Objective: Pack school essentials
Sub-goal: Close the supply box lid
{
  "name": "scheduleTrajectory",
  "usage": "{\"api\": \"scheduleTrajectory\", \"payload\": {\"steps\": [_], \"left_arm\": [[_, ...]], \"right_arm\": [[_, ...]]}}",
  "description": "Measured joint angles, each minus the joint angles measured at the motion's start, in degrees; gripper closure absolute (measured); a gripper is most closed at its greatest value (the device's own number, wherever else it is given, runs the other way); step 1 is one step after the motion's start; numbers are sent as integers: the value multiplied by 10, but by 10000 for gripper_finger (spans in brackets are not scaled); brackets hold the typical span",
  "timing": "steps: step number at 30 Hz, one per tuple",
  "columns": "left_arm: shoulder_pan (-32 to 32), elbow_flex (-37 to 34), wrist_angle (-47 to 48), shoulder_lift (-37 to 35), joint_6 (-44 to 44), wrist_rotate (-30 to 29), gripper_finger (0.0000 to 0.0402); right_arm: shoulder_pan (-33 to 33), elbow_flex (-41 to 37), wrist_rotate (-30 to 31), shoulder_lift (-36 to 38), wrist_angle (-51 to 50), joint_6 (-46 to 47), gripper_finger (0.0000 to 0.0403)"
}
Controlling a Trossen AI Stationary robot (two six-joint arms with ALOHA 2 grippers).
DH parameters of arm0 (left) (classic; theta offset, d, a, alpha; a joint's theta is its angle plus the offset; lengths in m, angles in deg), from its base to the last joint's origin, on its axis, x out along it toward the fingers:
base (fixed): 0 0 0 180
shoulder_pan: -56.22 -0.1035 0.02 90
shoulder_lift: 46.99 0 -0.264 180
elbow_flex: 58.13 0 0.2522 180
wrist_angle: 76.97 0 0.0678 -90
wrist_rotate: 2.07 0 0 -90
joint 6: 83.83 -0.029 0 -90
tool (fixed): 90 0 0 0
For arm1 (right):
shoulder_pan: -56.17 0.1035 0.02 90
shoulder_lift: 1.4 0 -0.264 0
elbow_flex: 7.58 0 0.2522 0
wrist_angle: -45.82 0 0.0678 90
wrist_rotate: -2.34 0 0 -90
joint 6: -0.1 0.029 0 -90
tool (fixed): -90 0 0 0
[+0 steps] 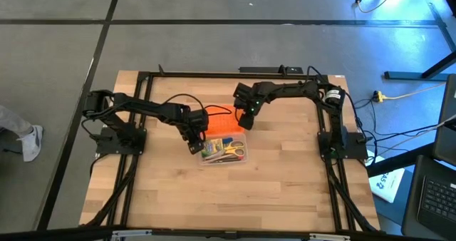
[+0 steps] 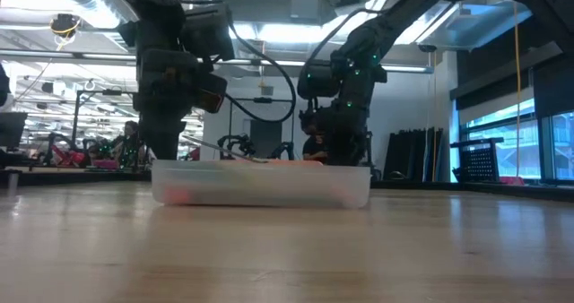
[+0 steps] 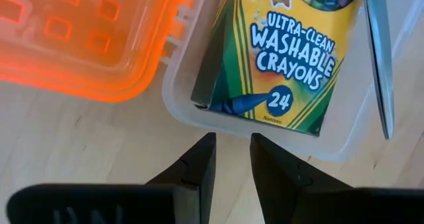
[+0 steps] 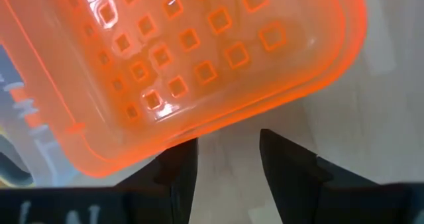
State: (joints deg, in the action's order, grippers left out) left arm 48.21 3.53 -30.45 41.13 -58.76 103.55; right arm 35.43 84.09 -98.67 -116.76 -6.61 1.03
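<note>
On a wooden table (image 1: 235, 191), a crayon box (image 3: 285, 58) and scissors (image 1: 232, 152) lie inside a clear box (image 2: 260, 185) with its orange lid (image 4: 192, 65) open, while the left gripper (image 3: 232, 159), fingers narrowly parted, and the right gripper (image 4: 228, 159), fingers wider apart, hover empty beside it.

A pale butcher-block table (image 1: 214, 191) stands on a smooth grey floor, with cables trailing across the floor (image 1: 399, 95) at right. Beyond it, fluorescent strips (image 2: 63, 61) light an open workshop with exposed ceiling ducts (image 2: 305, 7) and tall windows (image 2: 511, 142).
</note>
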Motion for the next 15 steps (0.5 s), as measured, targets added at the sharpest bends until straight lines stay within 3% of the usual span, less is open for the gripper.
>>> {"api": "scheduleTrajectory", "payload": {"steps": [8,15], "left_arm": [[0,-1,0,0,-2,-6,315],[-1,-2,1,2,-3,-17,315]], "right_arm": [[4,0,43,27,14,-72,238],[5,1,37,66,13,-135,238]]}}
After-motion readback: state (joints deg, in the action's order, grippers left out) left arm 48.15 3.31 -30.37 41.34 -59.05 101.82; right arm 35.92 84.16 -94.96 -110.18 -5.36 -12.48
